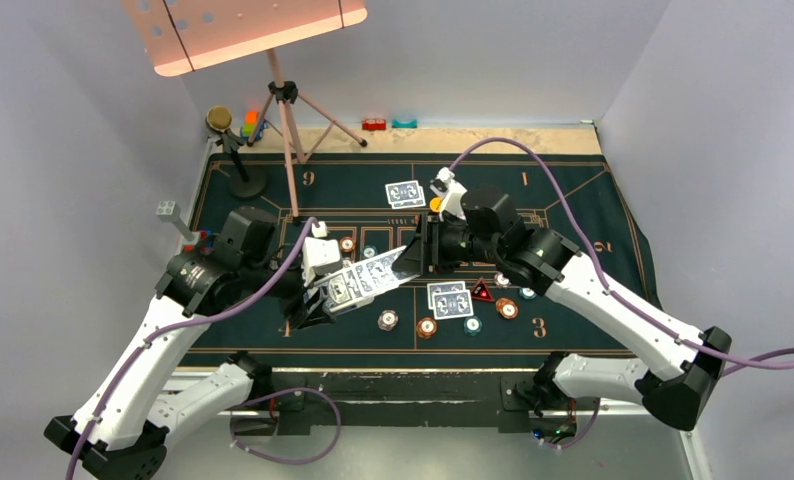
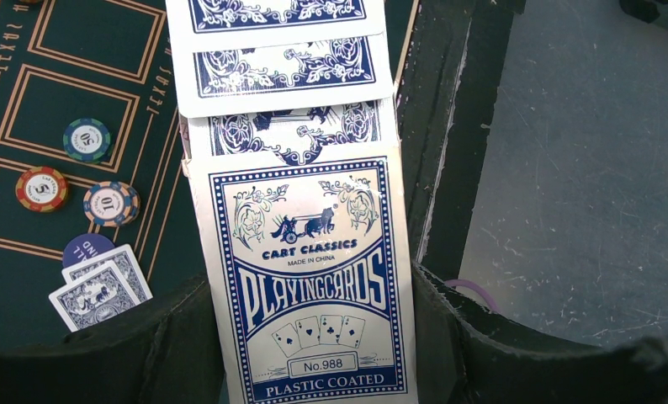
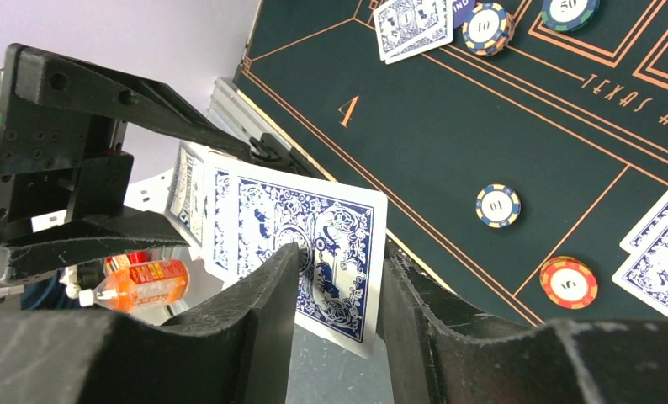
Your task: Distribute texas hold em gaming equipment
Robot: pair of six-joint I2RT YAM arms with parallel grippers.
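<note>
Closest up, pack [image 2: 301,252] sits clamped across its width in the left claw [image 2: 310,282], left of centre over the mat [image 1: 573,225], with at least three cards [image 1: 368,275] fanned out of it. Right claw [image 3: 339,252] straddles the end card [image 3: 339,223]; jaws show a gap, so can't tell if it's actually pinching.

Done, I reckon: three hands dealt, one pair [image 1: 405,193] upper middle, one pair [image 1: 450,299] centre right, and one pair [image 2: 99,290] lower left in the left wrist view. About eight chips [image 1: 426,327] show from above, plus one yellow disc [image 1: 435,204], one blue disc [image 2: 85,248] and one red marker [image 1: 482,292]. Maybe halfway; more seats likely need cards.
</note>
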